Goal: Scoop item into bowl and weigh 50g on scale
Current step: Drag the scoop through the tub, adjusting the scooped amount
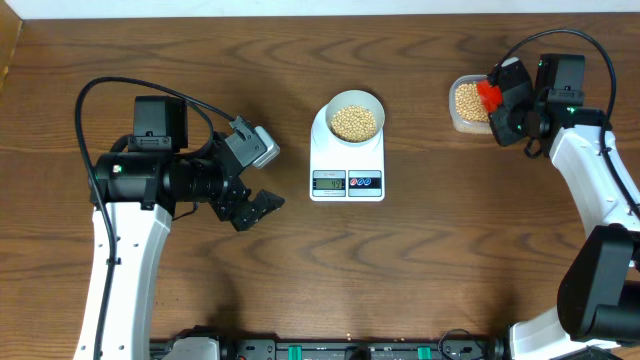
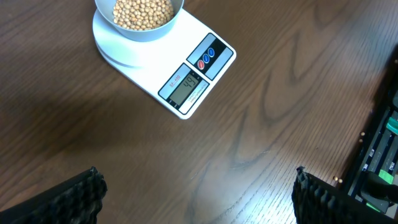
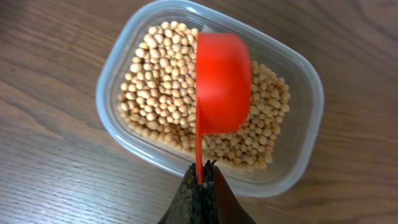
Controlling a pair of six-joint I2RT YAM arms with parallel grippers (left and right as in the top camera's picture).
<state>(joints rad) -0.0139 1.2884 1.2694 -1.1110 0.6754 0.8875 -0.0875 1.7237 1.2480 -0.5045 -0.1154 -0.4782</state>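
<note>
The pale blue-grey bowl [image 1: 355,122] sits on the white scale [image 1: 347,160], heaped with tan beans [image 1: 354,121]; bowl [image 2: 140,28], beans [image 2: 142,11] and scale [image 2: 193,74] also show in the left wrist view. The LCD [image 2: 185,88] is lit. My left gripper [image 1: 258,208] is open and empty, above bare table left of the scale [image 2: 196,193]. My right gripper [image 3: 202,171] is shut on the handle of a red scoop [image 3: 222,81], held on its side over the clear tub [image 3: 298,74] of beans [image 3: 158,93]. The scoop [image 1: 487,93] is over the tub [image 1: 462,118] at the far right.
Black equipment with cables [image 2: 379,155] lies along the table's front edge. The arm bases stand at the left [image 1: 130,260] and right [image 1: 600,290] sides.
</note>
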